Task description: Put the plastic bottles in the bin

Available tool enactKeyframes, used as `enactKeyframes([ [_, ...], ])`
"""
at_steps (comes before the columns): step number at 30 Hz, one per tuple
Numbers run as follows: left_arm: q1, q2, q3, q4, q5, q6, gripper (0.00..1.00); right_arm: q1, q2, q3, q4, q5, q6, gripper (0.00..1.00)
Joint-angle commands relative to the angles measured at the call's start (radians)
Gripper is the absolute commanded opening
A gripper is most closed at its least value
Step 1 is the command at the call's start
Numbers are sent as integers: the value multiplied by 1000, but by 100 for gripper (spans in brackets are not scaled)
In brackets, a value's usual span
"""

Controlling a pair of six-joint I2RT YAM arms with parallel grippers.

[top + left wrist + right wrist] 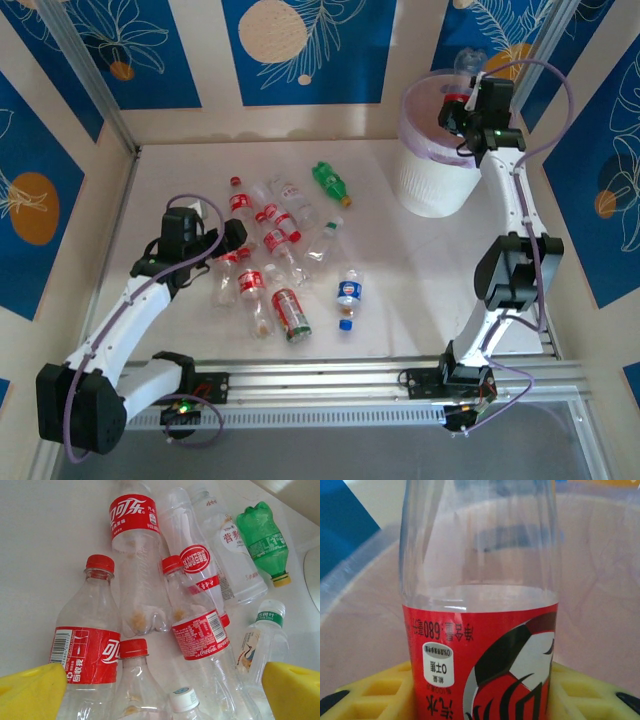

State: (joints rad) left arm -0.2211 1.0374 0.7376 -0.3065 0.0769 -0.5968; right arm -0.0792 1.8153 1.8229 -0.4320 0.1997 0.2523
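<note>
Held bottle [466,70]: clear plastic with a red label, held upside down over the open mouth of the bin [430,185]. In the right wrist view the label print reads upside down, and the label carries a black-and-white swirl. The bottle body [480,555] above the label is transparent and appears empty.

Bin: one, white and round, with a purplish translucent liner [600,580]. It stands on the table [420,260] at the far right.

Right arm: extended forward and up from its base, wrist over the bin rim. The right gripper [458,108] is closed on the held bottle at label height, with a yellow finger [375,690] pressed against each side.

Left arm: reaches forward at low height and angles inward. The left gripper [232,237] is poised over the left part of the bottle cluster. Its jaws are spread wide, with a yellow fingertip [30,695] at each lower corner of the wrist view and nothing gripped.

Bottles on the table [280,240]: about eleven lying flat in a loose cluster left of centre. Overlap prevents a firm count.
- Most have red caps and red labels.
- One green bottle [330,183] lies at the far edge.
- One blue-labelled bottle [348,292] lies apart on the near right.
- One red-labelled bottle [291,315] lies nearest the bases.

The left wrist view shows nine of these, several touching.
</note>
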Motion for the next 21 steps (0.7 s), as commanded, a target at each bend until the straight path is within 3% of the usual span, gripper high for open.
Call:
enactKeyframes([
  [1, -8, 3, -15, 4, -18, 8, 100, -7, 24, 2, -21, -26, -24, 50],
  [13, -7, 0, -20, -2, -26, 13, 100, -13, 99, -4, -58, -25, -32, 56],
  [21, -8, 4, -22, 0, -25, 11, 100, -19, 126, 9, -71, -40, -30, 68],
])
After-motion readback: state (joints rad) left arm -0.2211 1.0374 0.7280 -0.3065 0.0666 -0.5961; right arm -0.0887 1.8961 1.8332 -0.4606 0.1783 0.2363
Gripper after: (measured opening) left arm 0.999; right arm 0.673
